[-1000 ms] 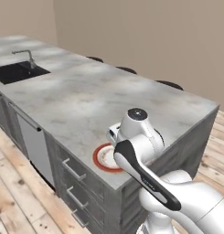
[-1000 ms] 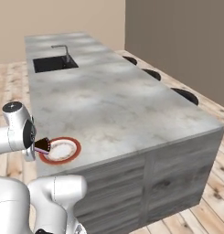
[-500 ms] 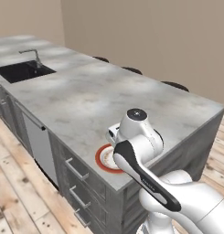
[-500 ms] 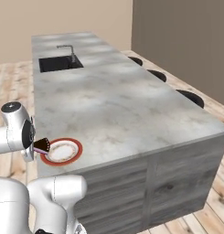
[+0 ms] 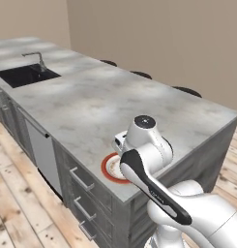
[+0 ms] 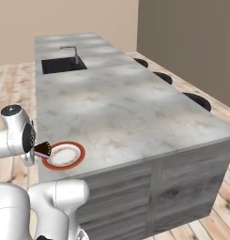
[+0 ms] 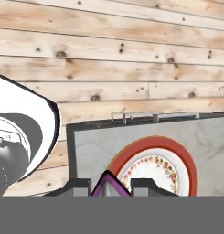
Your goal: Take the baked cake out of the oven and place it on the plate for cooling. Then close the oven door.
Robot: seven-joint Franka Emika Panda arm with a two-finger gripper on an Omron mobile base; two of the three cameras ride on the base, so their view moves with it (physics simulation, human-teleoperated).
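Plate at the island's near edge
The plate [image 5: 110,167] lies on the counter [image 5: 105,101], half hidden behind the arm [image 5: 149,160].

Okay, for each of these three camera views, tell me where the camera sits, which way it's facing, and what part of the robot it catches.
Left base view: behind the arm, to its left, looking forward and down over the island counter toward the sink; the arm rises lower right.
Right base view: behind, to its right, same counter; the arm stands lower left, with the gripper beside the plate.
Hand view: on the hand, looking down past the fingertips at the plate and the wooden floor.
Shared: all three show the plate at the counter's near edge.
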